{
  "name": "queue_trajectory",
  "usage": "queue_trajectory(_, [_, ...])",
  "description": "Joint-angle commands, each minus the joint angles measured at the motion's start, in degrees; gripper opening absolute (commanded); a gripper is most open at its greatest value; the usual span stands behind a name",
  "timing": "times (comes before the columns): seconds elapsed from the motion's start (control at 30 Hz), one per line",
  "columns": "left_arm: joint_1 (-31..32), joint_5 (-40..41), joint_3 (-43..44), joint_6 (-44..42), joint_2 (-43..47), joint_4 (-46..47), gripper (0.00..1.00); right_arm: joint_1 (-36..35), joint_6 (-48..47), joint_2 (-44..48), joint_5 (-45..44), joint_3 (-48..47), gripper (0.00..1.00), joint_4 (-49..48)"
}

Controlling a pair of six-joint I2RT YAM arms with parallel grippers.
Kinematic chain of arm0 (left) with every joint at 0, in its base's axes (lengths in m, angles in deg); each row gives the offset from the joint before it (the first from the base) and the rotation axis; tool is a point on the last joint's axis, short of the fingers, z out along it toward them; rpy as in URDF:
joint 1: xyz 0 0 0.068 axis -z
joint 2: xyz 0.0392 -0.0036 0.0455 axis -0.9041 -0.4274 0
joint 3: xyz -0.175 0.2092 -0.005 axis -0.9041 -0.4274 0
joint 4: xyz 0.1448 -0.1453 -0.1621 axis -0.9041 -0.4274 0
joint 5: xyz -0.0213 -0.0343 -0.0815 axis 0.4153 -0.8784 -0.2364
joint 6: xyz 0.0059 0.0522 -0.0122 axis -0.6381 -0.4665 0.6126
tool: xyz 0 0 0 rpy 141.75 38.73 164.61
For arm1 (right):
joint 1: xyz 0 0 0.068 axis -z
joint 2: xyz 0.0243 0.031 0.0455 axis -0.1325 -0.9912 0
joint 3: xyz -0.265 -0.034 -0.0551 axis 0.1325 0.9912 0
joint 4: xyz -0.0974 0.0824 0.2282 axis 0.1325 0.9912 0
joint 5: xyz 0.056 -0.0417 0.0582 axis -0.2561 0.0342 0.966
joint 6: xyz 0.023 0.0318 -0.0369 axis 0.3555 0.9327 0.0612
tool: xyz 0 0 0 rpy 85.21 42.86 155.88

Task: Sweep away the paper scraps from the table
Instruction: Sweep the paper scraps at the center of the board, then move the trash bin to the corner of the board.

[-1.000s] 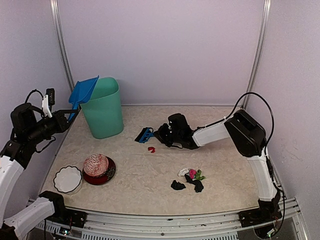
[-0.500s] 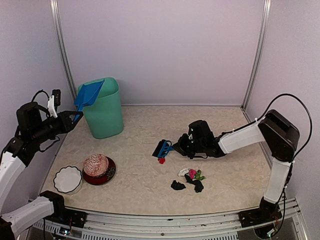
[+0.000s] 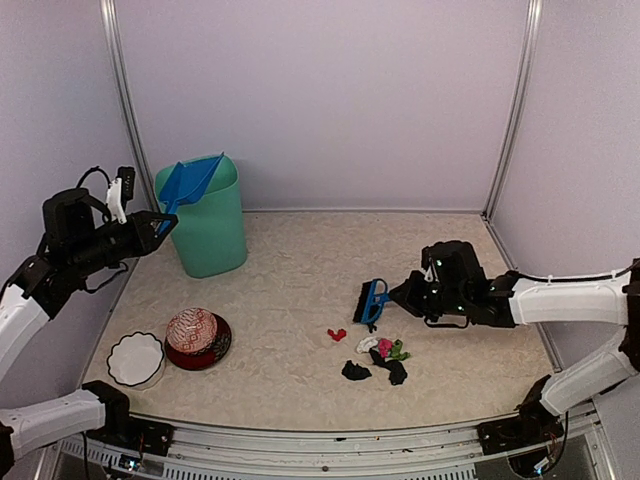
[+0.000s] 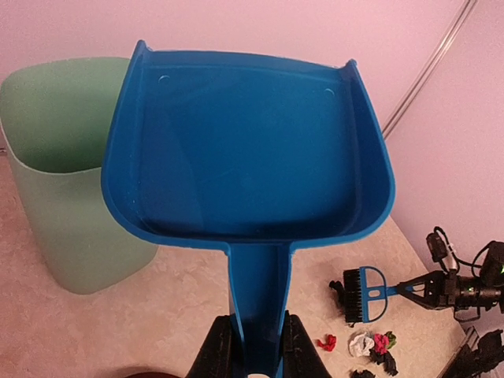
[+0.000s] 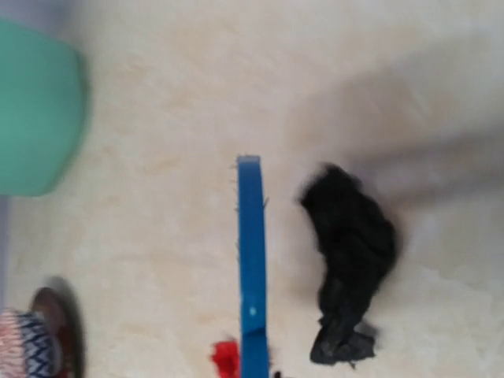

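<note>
My left gripper (image 4: 258,356) is shut on the handle of the blue dustpan (image 4: 248,150), which it holds in the air at the left, its pan tipped over the green bin (image 3: 208,220). My right gripper (image 3: 410,293) is shut on the handle of the small blue brush (image 3: 372,301), low over the table (image 3: 290,390) right of centre. A red scrap (image 3: 337,334) lies just near-left of the brush. A black scrap (image 5: 350,252) sits right beside the bristles. A heap of paper scraps (image 3: 383,358) in black, white, pink and green lies closer to the front edge.
A red patterned bowl (image 3: 197,335) and a white bowl (image 3: 135,358) stand at the front left. The green bin is at the back left by the wall. Metal posts run up both back corners.
The right arm has drawn the brush from beside the bin rightward and nearer, pushing the red scrap along toward the heap. The left gripper has shifted the dustpan right, over the bin.
</note>
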Motion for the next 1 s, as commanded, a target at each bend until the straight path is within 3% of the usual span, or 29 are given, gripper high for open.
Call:
queue_trajectory(0.0, [0.67, 6.18, 5.49, 0.1, -1.89, -2.83, 0.0, 0.42, -8.29, 9.32, -2.33, 1.76, 0.0, 1.28])
queue_trajectory(0.2, [0.67, 13.78, 13.24, 1.15, -5.54, -6.77, 0.0, 0.42, -17.26, 16.15, 3.08, 0.35, 0.0, 1.07])
queue_trajectory(0.5, [0.03, 29.46, 28.72, 1.51, -17.56, -20.33, 0.0, 0.34, -21.82, 17.81, 3.5, 0.16, 0.0, 3.54])
queue_trajectory(0.97, [-10.51, 23.76, 33.74, 0.63, -27.36, -20.83, 0.0, -0.69, -26.41, 14.92, 7.65, -0.1, 0.0, 3.06])
